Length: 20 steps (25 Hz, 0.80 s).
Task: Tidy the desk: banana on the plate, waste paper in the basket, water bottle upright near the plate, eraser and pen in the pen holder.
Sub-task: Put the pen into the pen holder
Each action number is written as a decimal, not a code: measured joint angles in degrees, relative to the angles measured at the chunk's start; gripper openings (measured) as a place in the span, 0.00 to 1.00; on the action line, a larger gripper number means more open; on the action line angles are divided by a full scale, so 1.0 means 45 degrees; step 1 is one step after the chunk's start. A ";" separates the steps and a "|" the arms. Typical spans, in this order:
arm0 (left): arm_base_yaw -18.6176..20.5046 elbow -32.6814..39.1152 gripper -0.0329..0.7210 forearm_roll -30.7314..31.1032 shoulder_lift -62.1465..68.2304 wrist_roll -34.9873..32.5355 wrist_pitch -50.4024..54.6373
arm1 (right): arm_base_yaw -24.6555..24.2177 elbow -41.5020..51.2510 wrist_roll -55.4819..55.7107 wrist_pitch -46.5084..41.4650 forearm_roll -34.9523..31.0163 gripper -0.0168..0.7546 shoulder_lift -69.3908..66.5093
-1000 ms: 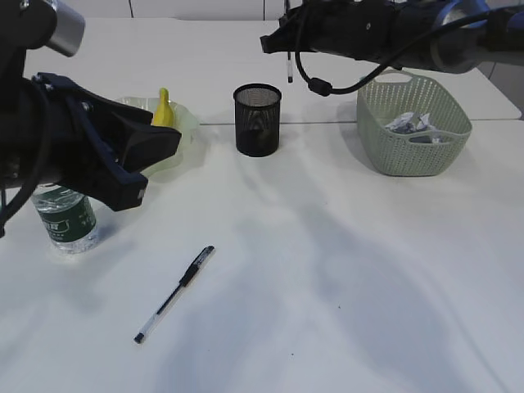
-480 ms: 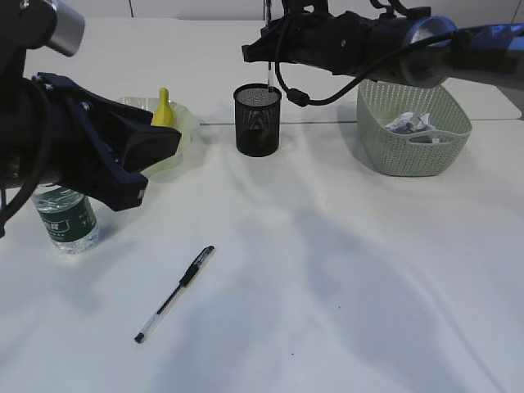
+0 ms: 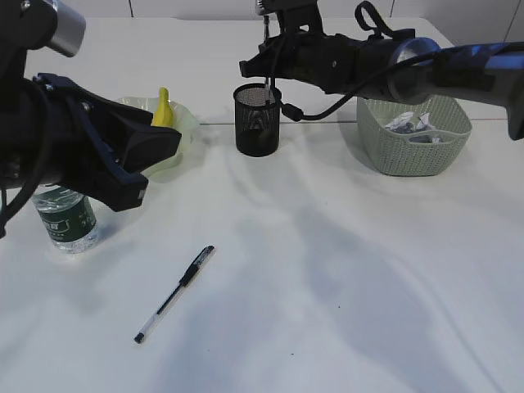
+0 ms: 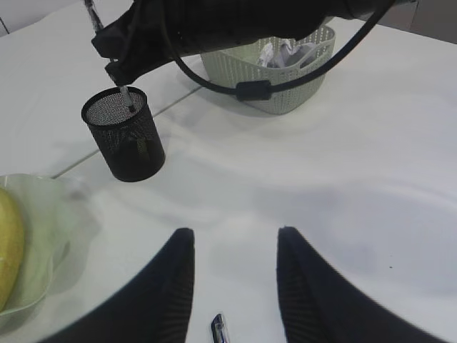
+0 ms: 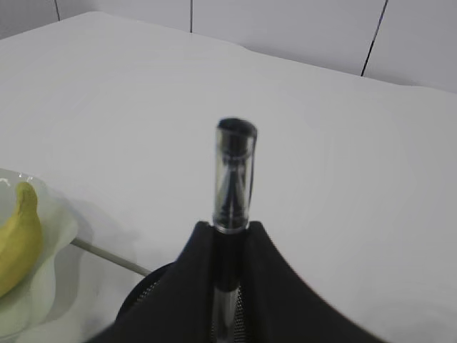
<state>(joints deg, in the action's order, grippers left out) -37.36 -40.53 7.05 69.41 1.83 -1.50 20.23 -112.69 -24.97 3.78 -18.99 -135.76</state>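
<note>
Clenched right jaws (image 5: 227, 246) grip a pen (image 5: 233, 175) upright over the black mesh pen holder (image 3: 257, 119), upper middle of the frame, its tip just inside the rim. Left jaws (image 4: 234, 275) stand apart, holding nothing, above a second pen (image 3: 173, 294) lying on the table (image 3: 368, 278) at lower left.

water bottle (image 3: 69, 219) top hidden, banana (image 4: 8, 246) cropped

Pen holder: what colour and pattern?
Black wire mesh pen holder, clearest in the exterior view.
</note>
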 joint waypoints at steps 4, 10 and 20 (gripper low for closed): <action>0.0000 0.0000 0.41 0.0000 0.0000 0.0000 0.0000 | 0.0000 0.0000 0.0051 0.0048 0.0000 0.09 -0.0086; 0.0000 0.0000 0.41 0.0000 0.0000 0.0000 0.0000 | 0.0038 0.0000 0.0187 0.0109 0.0117 0.13 -0.0086; 0.0000 0.0000 0.41 0.0000 0.0000 0.0000 0.0000 | 0.0108 0.0000 0.0245 0.0026 0.0223 0.38 -0.0086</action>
<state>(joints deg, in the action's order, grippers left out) -37.36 -40.53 7.05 69.41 1.83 -1.50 20.71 -112.69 -23.86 3.89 -17.99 -136.15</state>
